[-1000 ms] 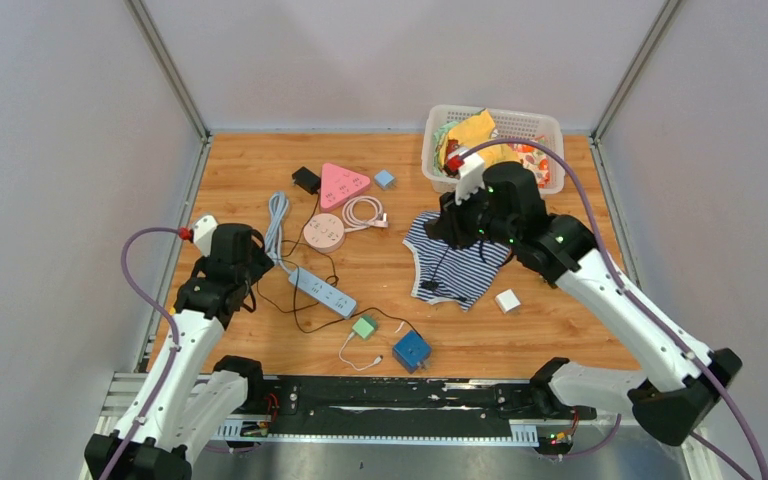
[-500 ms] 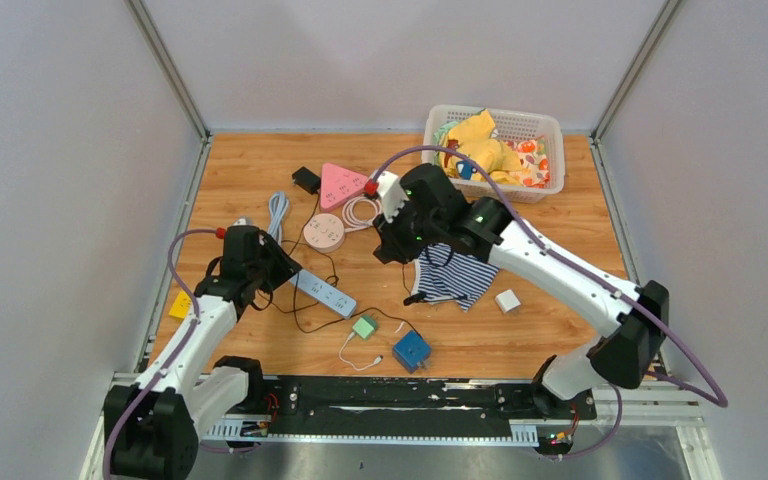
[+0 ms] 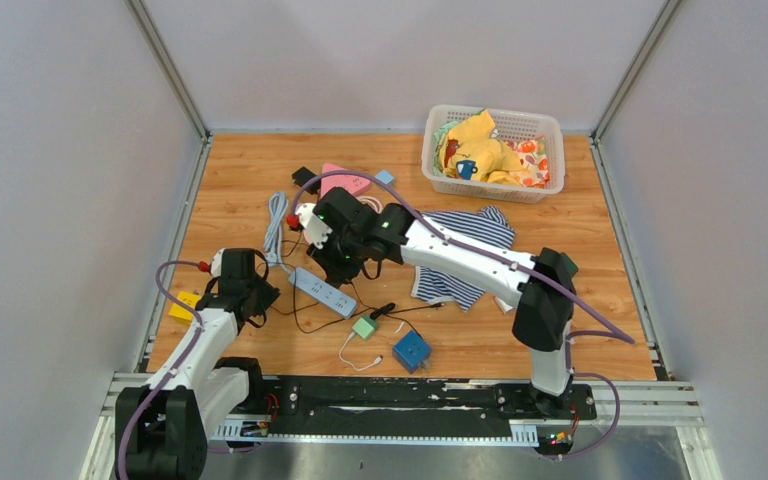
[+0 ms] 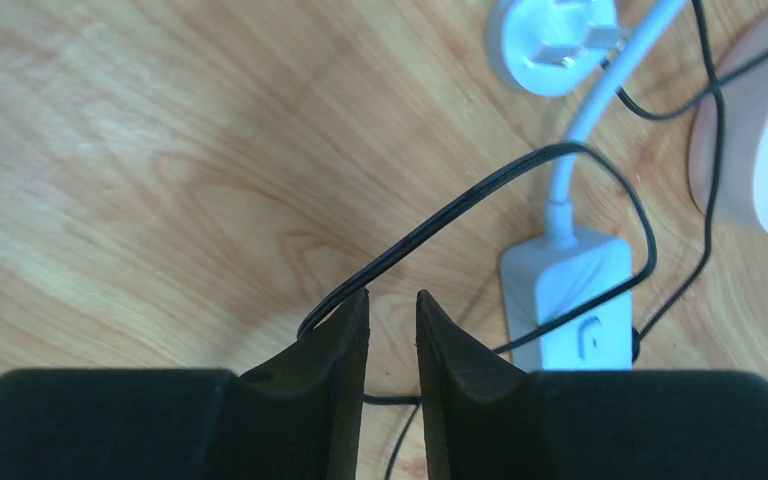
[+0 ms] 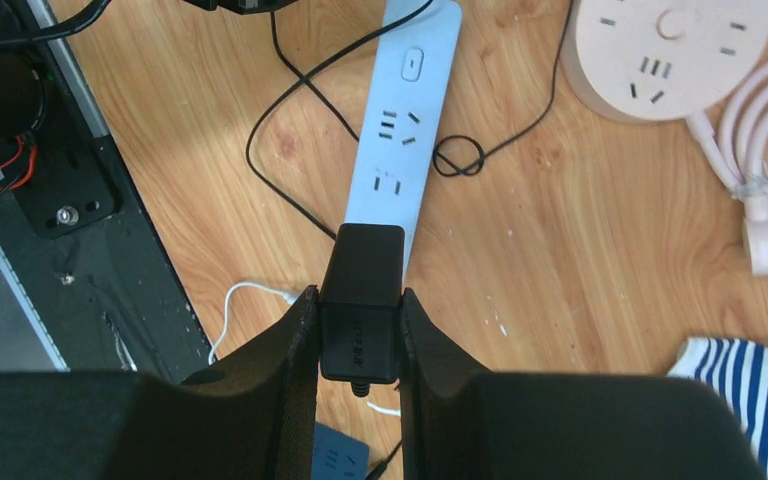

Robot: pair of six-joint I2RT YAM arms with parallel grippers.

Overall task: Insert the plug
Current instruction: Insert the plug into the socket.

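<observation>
Black plug (image 5: 362,262) pinched in right gripper (image 5: 360,300), over the power strip (image 5: 407,110).
The plug is clamped on both flanks by the right jaws, its front end held over the near end of the strip; contact with the strip cannot be told. The left gripper (image 4: 393,300) is seen low over the wooden table (image 4: 110,150), jaws drawn nearly together with a narrow gap and nothing pinched. A black cable (image 4: 480,190) loops past one fingertip, and the strip's switch end lies just beside.
</observation>
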